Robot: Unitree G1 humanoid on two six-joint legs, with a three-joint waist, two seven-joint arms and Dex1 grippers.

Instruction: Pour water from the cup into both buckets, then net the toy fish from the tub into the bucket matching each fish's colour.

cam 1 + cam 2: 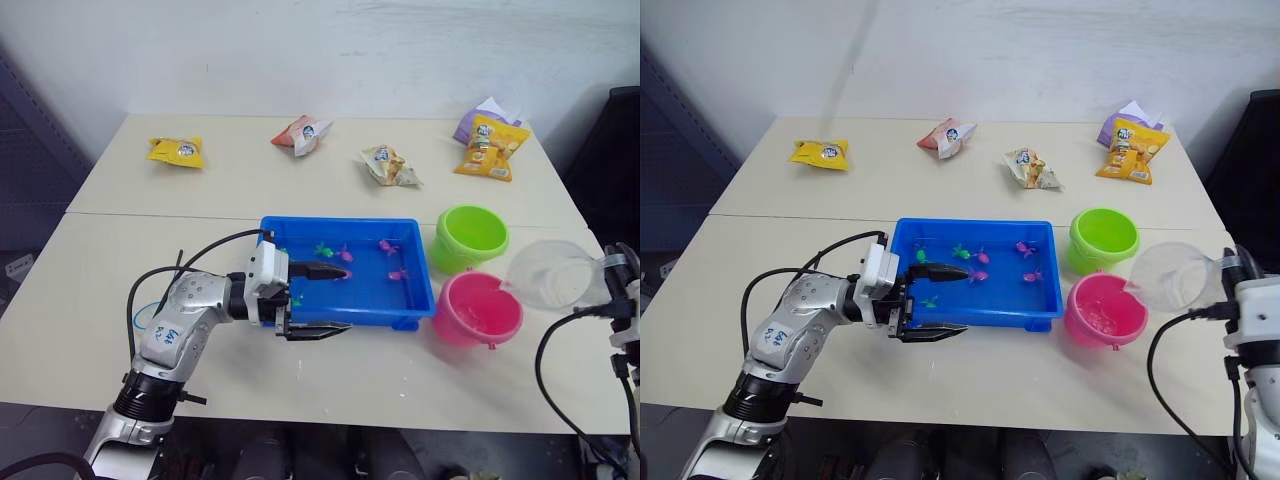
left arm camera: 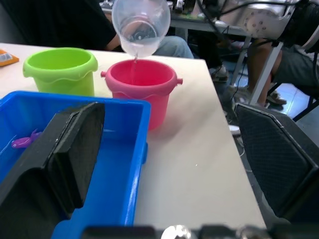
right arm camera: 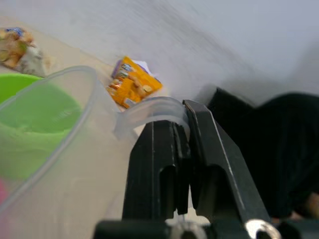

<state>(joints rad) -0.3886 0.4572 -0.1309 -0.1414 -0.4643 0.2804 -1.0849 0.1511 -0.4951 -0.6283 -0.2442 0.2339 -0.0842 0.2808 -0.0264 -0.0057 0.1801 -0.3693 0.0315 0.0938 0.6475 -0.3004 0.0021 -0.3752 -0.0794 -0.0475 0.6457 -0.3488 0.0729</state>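
My right gripper (image 3: 182,164) clamps the measuring cup's (image 1: 552,275) handle, tilted over the pink bucket (image 1: 478,309); my left gripper (image 1: 322,300) gapes wide, held in the air near the blue tub.

One blue tub (image 1: 416,300). Two buckets: one lime green (image 1: 471,236), one pink (image 1: 478,308). One clear cup (image 1: 548,274). Toy fish in tub, as far as visible: three green (image 1: 322,250) (image 1: 928,301), four pink/magenta (image 1: 343,254) (image 1: 387,245) (image 1: 398,274) (image 1: 978,275); more possibly hidden behind arm. Five snack packets on table: two yellow (image 1: 177,151) (image 1: 489,147), one red-white (image 1: 303,135), one pale (image 1: 389,166), one purple (image 1: 487,112). Two grippers: left (image 1: 322,300), right (image 3: 183,134)
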